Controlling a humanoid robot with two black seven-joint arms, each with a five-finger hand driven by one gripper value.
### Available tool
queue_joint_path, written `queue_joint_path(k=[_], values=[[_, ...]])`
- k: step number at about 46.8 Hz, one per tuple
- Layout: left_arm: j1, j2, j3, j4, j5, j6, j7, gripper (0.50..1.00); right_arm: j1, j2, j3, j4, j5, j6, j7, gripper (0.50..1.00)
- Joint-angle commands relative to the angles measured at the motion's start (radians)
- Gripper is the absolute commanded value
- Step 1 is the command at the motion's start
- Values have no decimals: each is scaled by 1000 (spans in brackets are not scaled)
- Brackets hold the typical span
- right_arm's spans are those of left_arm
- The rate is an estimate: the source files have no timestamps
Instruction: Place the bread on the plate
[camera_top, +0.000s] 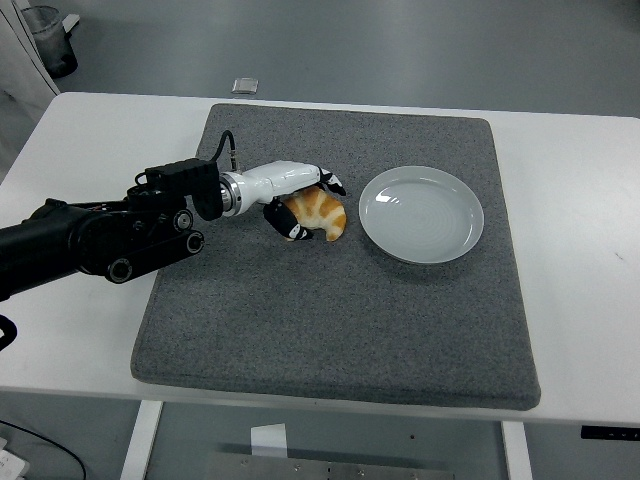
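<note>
Grey felt matting (330, 330) is laid over a white table (70, 140), and all the action is set on it. A golden-brown, crescent-shaped croissant of bread (322, 212) is seen lying on the mat near its middle, just left of a round, pale, glossy plate (421, 214). The bread and the plate are apart, with a narrow strip of mat between them. The plate holds nothing.

A black robot arm is brought in from the left edge, ending in the left hand (296, 196), white-cased with black fingertips. The hand is curled around the left end of the bread: upper fingers (331, 183) are hooked over its far side, and the thumb (280, 221) is pressed in at its near side. A grip appears to be closing on the bread, though it cannot be told whether the hold is firm. The bread is not yet lifted. The right hand is not in view.

The step in hand is judged to be the securing of the grasp. It would be done well if the fingers were tightened gently, since soft pastry is likely to be crushed or flaked. A short lift should be made before any sideways travel, so that the bread is not dragged against the plate's raised rim, and release should be made over the plate's centre.
</note>
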Motion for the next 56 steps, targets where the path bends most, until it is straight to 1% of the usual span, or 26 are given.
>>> queue_joint_path(k=[1,3,7,10,11,13,15,24,29,38,49,56], values=[[0,0,0,-1,0,-2,0,735,0,0,0,0,0,0,0,932],[0,0,2,-1,1,-4,-2,705,0,0,0,0,0,0,0,932],[0,2,2,-1,27,-4,-4,662,0,0,-1,0,0,0,0,932],[2,3,2,-2,67,-4,-14,596,0,0,0,0,0,0,0,932],[2,3,2,-2,79,-4,-19,581,0,0,0,0,0,0,0,932],[5,3,0,-2,98,-5,-25,527,0,0,0,0,0,0,0,932],[5,5,0,-4,105,-7,-28,500,0,0,0,0,0,0,0,932],[2,12,-6,-10,105,-16,-30,500,0,0,0,0,0,0,0,932],[-6,18,-17,-13,101,-39,-36,500,0,0,0,0,0,0,0,932],[-38,45,-44,-19,84,-51,-50,500,0,0,0,0,0,0,0,932],[-95,52,-124,-19,21,-143,-60,500,0,0,0,0,0,0,0,932],[-138,45,-141,-19,7,-157,-62,500,0,0,0,0,0,0,0,932]])
